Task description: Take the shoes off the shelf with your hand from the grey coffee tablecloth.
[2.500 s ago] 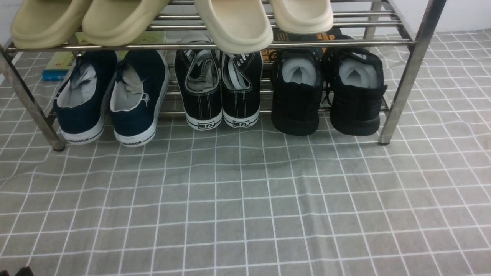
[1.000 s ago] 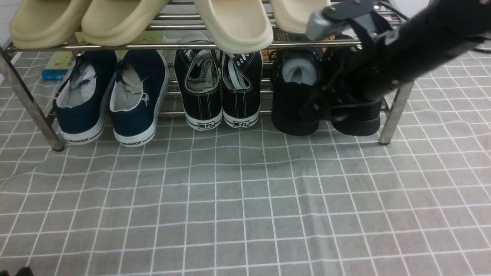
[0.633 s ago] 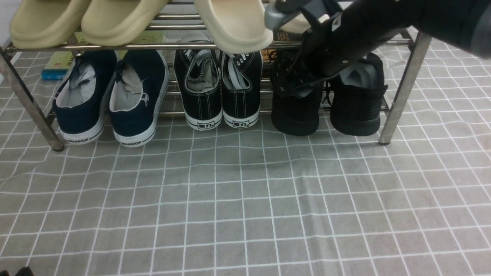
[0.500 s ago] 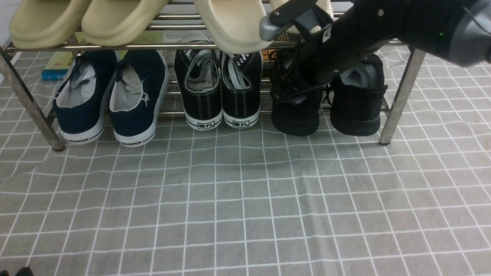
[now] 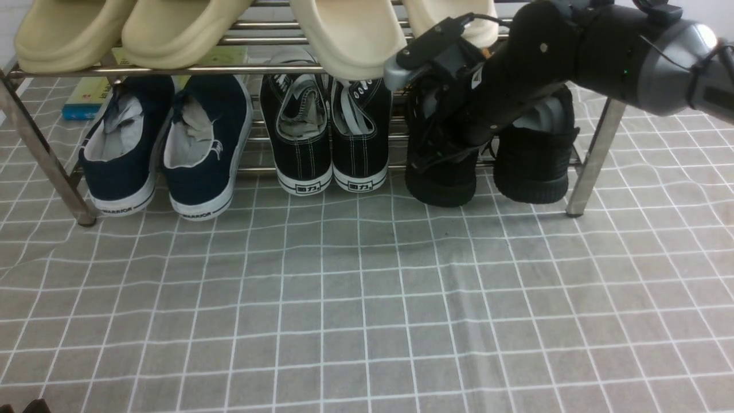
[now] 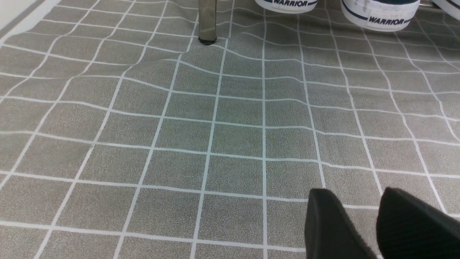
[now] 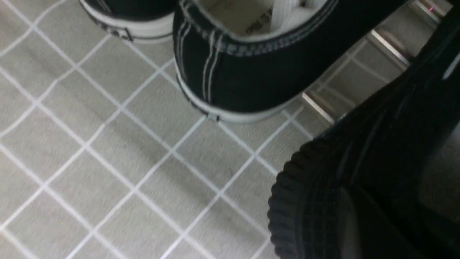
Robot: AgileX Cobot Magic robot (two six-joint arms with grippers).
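Right gripper [image 5: 438, 143] pressed in at the black knit sneakers [image 5: 533, 172] on the silver shoe rack's [image 5: 596, 149] lower tier.
Its jaws vanish against the left sneaker's dark opening, so I cannot tell their spread. Over the grey checked desk cloth [image 5: 367, 298], the left gripper [image 6: 359, 194] is cut off by the frame, jaws nearly together and empty.

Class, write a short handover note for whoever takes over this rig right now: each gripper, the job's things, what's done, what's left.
Left gripper: over the grey tablecloth, holding nothing.
Right gripper: at the heel opening of the left black knit sneaker; jaws hidden.
Right black knit sneaker beside it; both on the shelf's bottom tier.
Done: reach, with the right jaws now closing on the left sneaker. Left: pull both sneakers off.
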